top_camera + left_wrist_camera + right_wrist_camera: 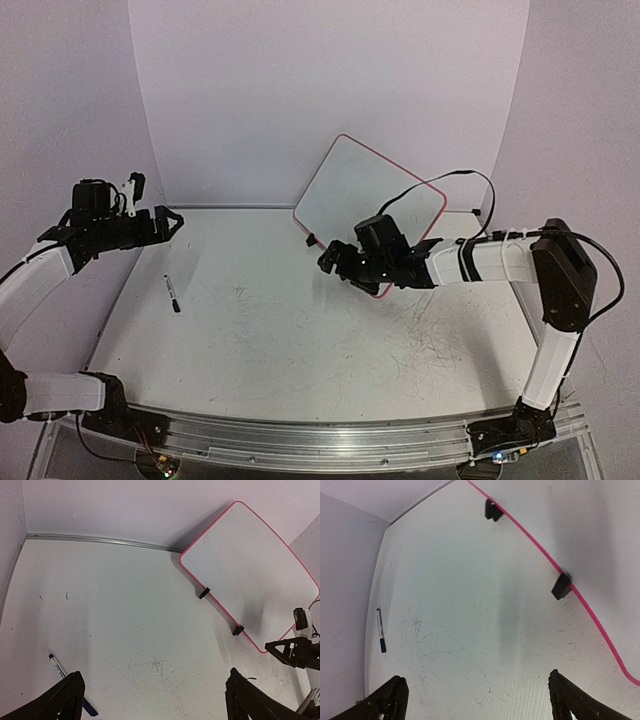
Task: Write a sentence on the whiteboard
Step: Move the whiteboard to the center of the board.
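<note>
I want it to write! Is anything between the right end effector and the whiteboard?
Nothing visible does. The right end effector is right by the lower edge of the whiteboard; the pen lies far off to the left.

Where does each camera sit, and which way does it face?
Top external: high behind the robot, facing down on table, left gripper, right gripper, whiteboard, marker.
Left wrist: on left arm, looking across the table toward the whiteboard; fingers at bottom.
Right wrist: beside the whiteboard's foot edge, facing the table; fingers at bottom.
All share whiteboard, marker.

Open tabletop [300,330] between marker [172,293] and whiteboard [365,185]; right hand [332,262] before whiteboard
</note>
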Robot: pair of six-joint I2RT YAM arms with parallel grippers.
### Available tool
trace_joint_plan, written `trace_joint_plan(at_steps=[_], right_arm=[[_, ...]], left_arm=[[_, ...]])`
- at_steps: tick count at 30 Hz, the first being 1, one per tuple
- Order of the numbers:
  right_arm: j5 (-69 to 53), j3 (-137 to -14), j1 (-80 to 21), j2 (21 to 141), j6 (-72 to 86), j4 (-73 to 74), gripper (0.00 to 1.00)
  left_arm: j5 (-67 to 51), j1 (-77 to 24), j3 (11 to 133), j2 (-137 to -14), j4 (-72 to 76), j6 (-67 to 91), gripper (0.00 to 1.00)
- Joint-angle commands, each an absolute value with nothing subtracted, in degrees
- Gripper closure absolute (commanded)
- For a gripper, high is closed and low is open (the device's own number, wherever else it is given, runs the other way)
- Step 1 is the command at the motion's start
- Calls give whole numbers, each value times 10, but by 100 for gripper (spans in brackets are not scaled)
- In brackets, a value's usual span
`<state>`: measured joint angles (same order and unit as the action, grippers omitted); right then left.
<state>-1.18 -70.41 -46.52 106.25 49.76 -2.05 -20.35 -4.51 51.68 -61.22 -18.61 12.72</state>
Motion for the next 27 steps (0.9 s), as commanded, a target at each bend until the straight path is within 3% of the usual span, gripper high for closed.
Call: trace_joint_plan(at_steps=[1,13,27], right_arm=[[106,-742,-462,1077,609,2,2],[193,-894,-494,1211,775,150,9],[276,-1012,-495,1304,781,225,23]], left_arm=[[-160,-62,512,-597,-192,101,1],[-155,-87,507,-580,-194,99,1],[-162,-96,503,-569,-193,100,0]])
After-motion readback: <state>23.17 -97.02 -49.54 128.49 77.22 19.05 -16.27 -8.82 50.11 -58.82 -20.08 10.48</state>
